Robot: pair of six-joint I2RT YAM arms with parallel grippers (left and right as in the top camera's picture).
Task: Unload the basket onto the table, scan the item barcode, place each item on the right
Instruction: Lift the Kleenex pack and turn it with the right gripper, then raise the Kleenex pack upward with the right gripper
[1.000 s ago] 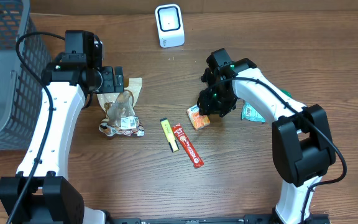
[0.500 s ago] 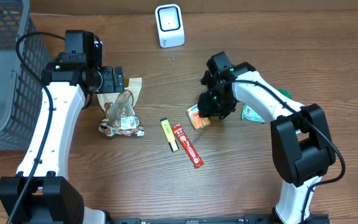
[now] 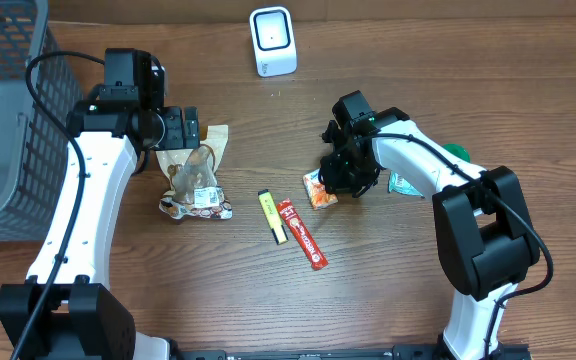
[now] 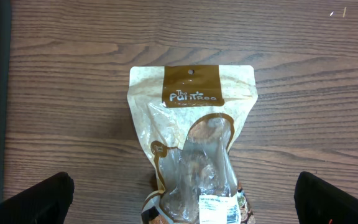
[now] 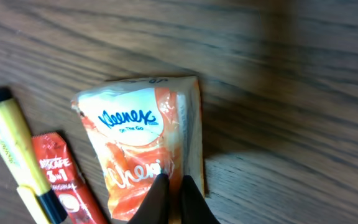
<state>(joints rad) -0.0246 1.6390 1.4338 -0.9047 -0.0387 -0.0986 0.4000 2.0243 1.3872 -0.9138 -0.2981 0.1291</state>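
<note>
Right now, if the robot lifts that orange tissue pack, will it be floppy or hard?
Probably soft and squishy: the tissue pack has a crinkly plastic wrapper that looks puffy. Likely light, since it seems to hold only tissues. It may sag or slip, because the right gripper pinches only a thin bit near one edge.

Orange tissue pack (image 5: 145, 143), logo face turned up, pinched at one edge, placed well apart from the white scanner (image 3: 272, 40)

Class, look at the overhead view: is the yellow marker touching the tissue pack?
No, the marker lies apart from the pack, beside the red sachet.
</note>
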